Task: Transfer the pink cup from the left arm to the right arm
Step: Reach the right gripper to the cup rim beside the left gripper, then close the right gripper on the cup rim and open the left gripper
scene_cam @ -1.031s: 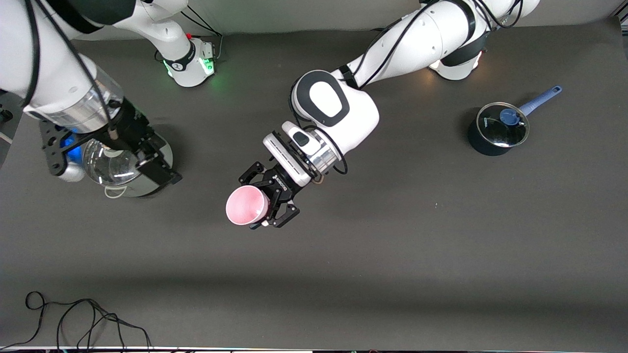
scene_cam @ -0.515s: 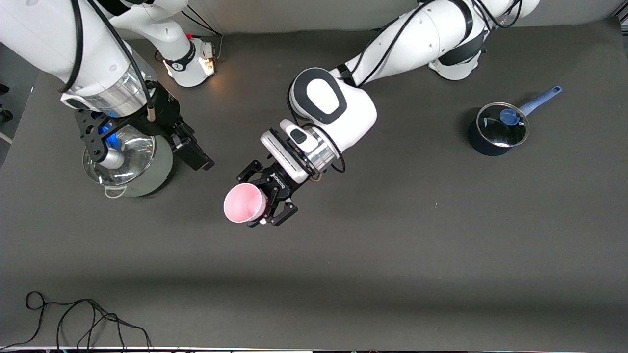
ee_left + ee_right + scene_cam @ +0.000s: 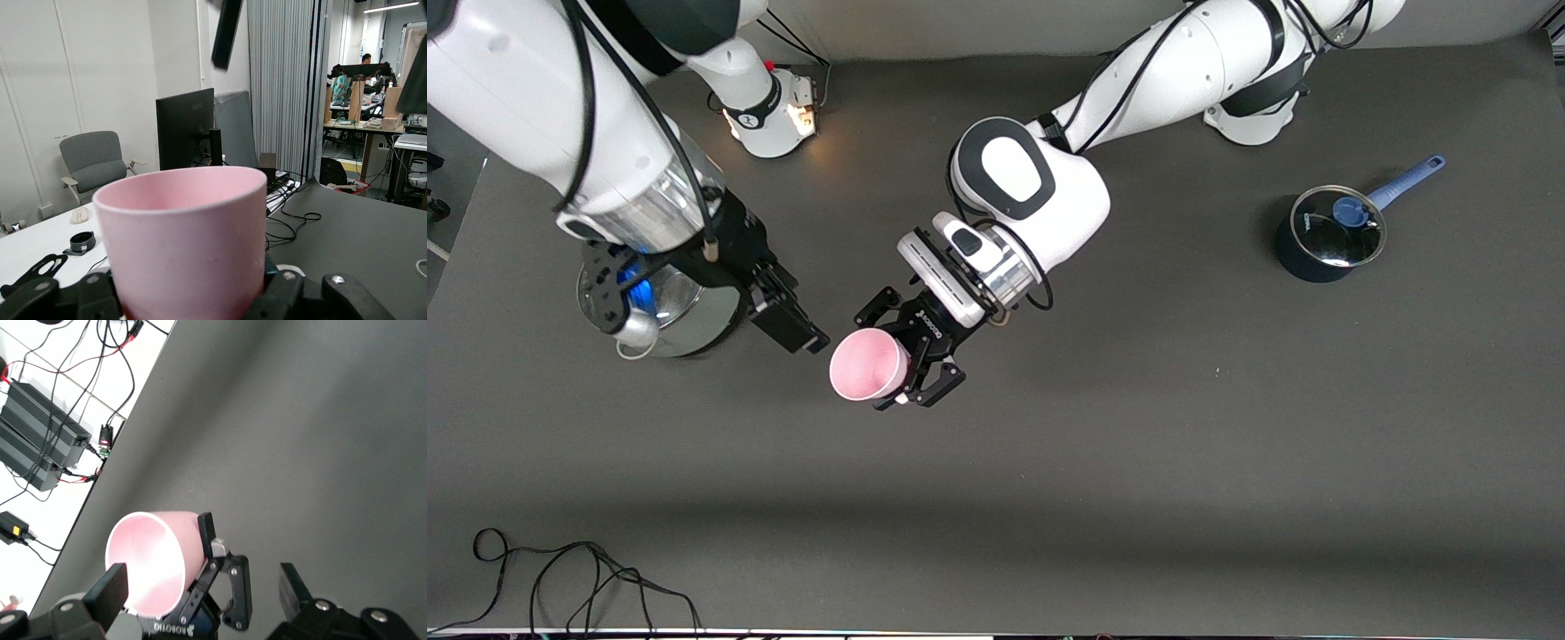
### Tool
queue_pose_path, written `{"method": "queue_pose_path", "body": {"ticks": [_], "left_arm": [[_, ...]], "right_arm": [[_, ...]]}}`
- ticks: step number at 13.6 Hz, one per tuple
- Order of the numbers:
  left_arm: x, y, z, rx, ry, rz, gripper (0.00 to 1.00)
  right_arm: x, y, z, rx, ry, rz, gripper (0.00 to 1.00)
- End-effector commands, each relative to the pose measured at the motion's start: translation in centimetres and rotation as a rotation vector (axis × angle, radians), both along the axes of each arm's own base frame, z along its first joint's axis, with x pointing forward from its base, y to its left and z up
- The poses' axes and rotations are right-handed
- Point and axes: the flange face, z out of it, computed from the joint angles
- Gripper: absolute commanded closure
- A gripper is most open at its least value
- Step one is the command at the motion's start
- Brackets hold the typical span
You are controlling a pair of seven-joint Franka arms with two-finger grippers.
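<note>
Left end effector (image 3: pixel 903 366) clamps smooth tapered pink cup (image 3: pixel 860 366); right end effector (image 3: pixel 805 336) agape

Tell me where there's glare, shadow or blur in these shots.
Front view: glare on the steel pot and the dark saucepan's glass lid, a soft shadow band across the table nearer the camera. Left wrist view: pink cup close up, soft-edged. Right wrist view: soft shadow bands across the table, washed-out white surface at left.
</note>
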Motion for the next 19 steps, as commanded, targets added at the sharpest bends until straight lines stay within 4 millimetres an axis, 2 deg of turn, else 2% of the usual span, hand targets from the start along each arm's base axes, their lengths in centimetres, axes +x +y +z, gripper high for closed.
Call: {"method": "queue_pose_path", "body": {"ticks": [1,3,10,11,14,15,19], "left_arm": [[-0.5,-0.2,0.9,-0.001,-0.007,0.019,1.0],[-0.5,-0.2,1.0,0.0,-0.008,0.022,1.0],[-0.6,0.0,0.9,0.004,0.004,0.041,1.0],[-0.6,0.0,0.9,0.004,0.004,0.041,1.0],[-0.6,0.1,1.1,0.002,0.001,0.041,1.0],[-0.6,0.1,1.1,0.002,0.001,0.041,1.0],[-0.6,0.1,1.1,0.003,0.001,0.042,1.0]], "right_arm": [[0.9,1.9,-1.6,0.013,0.004,-0.006,0.0],[1.0,2.4,-2.5,0.007,0.015,0.0,0.01],[0.7,3.1,-2.6,-0.001,0.012,0.011,0.05],[0.8,3.1,-2.7,-0.002,0.013,0.012,0.08],[1.0,3.7,-3.6,-0.004,0.015,0.018,0.09],[0.9,4.1,-3.8,-0.012,0.015,0.024,0.12],[0.9,4.0,-3.7,-0.019,0.009,0.023,0.49]]}}
